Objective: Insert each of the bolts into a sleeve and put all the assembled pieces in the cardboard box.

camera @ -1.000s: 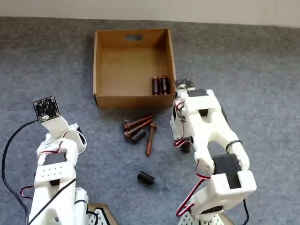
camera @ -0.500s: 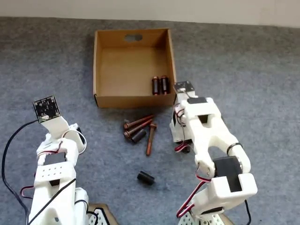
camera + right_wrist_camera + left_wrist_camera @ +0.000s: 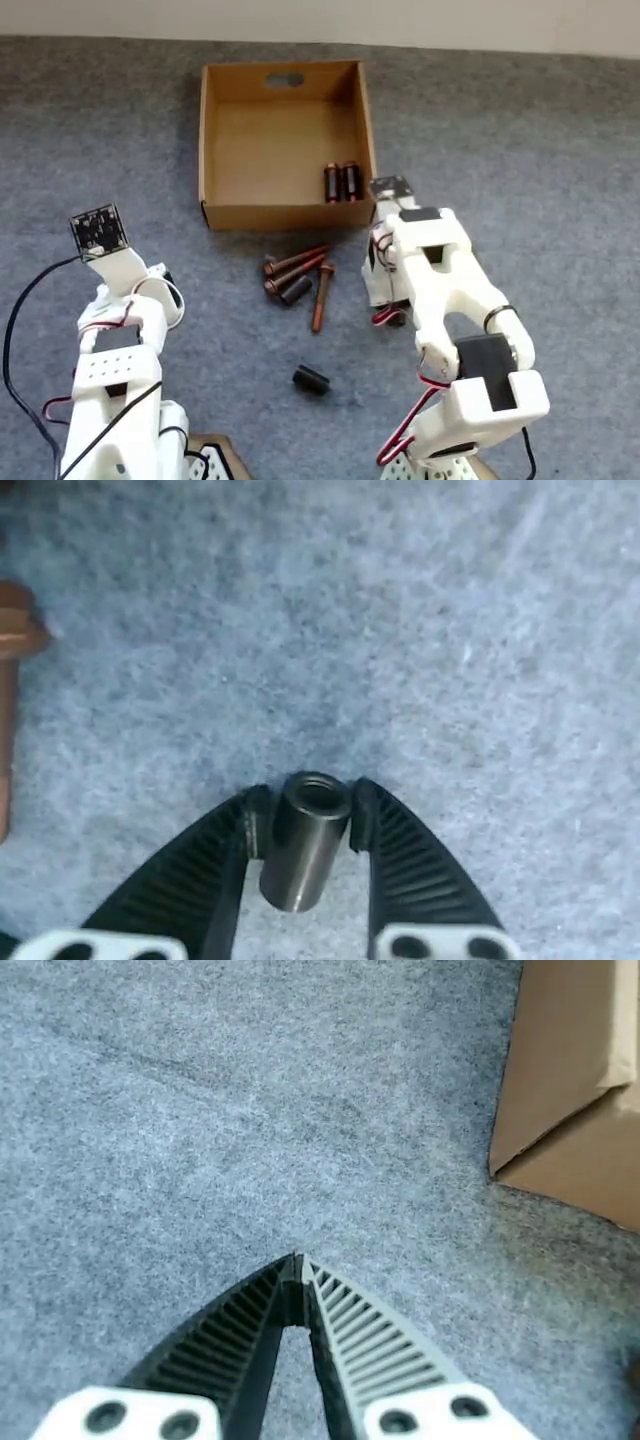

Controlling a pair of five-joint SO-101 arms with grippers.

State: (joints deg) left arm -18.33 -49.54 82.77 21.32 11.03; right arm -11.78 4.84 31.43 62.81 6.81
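A grey felt-covered tabletop (image 3: 550, 150) carries an open cardboard box (image 3: 205, 150) near the middle of its far edge. Two assembled pieces (image 3: 341, 182) lie side by side in the box's near right corner. Just in front of the box, three copper-coloured bolts (image 3: 295, 262) lie in a loose cluster, with a dark sleeve (image 3: 296, 290) touching them. A lone sleeve (image 3: 311, 379) lies nearer the front edge.

The right pincer (image 3: 300, 810) hangs low over the felt beside the bolts, partly open around a third sleeve (image 3: 305, 840). The sleeve's open bore faces outward, seemingly so a bolt can be pushed in.

The left pincer (image 3: 297, 1270) is clenched on nothing. It is parked over bare felt toward the left edge, probably waiting to fetch a bolt.
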